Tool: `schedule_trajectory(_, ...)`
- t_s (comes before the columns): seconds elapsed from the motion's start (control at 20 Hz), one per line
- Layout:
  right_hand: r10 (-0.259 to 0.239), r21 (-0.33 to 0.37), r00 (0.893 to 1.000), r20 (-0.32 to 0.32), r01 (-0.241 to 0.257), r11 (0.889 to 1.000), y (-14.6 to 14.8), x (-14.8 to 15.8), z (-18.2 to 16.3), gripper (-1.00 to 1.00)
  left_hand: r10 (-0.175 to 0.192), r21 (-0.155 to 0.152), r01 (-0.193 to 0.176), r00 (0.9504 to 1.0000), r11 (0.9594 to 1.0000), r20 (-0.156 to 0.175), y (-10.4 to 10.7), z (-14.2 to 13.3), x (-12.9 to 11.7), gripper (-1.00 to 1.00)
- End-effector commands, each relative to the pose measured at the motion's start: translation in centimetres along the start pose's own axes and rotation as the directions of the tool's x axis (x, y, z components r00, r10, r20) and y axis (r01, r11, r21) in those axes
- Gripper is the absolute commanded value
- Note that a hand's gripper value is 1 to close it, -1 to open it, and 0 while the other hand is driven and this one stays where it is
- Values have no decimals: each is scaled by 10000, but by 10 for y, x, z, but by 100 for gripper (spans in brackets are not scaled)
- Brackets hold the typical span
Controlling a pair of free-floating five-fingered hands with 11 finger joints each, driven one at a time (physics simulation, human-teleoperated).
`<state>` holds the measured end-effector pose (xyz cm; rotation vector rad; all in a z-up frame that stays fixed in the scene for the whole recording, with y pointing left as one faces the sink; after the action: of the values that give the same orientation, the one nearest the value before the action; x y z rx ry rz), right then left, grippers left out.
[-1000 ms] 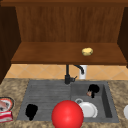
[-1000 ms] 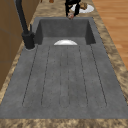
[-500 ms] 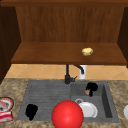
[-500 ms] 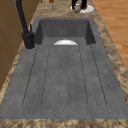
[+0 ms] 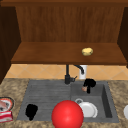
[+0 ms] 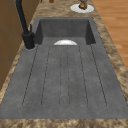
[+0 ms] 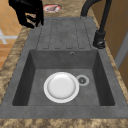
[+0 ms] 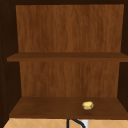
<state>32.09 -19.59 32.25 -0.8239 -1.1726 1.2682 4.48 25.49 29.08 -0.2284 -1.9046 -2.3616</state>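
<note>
- Red ball (image 5: 67, 114): nearest item, in front of the faucet (image 5: 67, 75) at the sink's front edge; its round outline covers part of the drainboard (image 5: 47, 95) and of the basin (image 5: 106, 100).
- Left hand (image 5: 31, 111): recorded in front of the faucet and well to its left, over the front left corner of the drainboard. It is turned downward, with the narrow end lowest. Nothing is held or touched. Whether the fingers are spread or closed cannot be told.
- Dish of red and white food (image 5: 5, 106): on the counter, farther left of the faucet than the left hand and well apart from the hand.
- White plate (image 5: 88, 109): lying flat on the basin floor, in front of the faucet and to its right, just beside the drain (image 5: 79, 101).
- Right hand (image 5: 89, 83): seen just right of the faucet, against the basin's back wall and above the white plate. The fingers are curled and directed downward, closed on a small brown piece (image 5: 84, 88).
- Small brown piece: located at the lower left edge of the right hand, on the side toward the faucet, clear of the plate. It is too small for its long axis or heading to be told.
- Faucet: black, upright at the sink's back rim, with the spout arching to the right.
- Yellow lump (image 5: 87, 51): on the wooden shelf (image 5: 50, 55), above the faucet and to its right, far from both hands.
</note>
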Motion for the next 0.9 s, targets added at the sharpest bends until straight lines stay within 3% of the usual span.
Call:
schedule_trajectory(0.0, -177, -11, 9998, 79, 177, 9998, -20, 17, 18, 100, 0, 0, 0, 10000, 10000, 0, 0, 0, 0, 0)
schedule_trajectory(0.55, -257, -3, 9995, 183, 257, 9997, -72, 62, 80, 100, 0, 0, 0, 10000, 10000, 0, 0, 0, 0, 0)
schedule_trajectory(0.85, -142, 379, 9992, 366, 128, 9992, -101, 85, 100, 100, 0, 0, 0, 10000, 10000, 0, 0, 0, 0, 0)
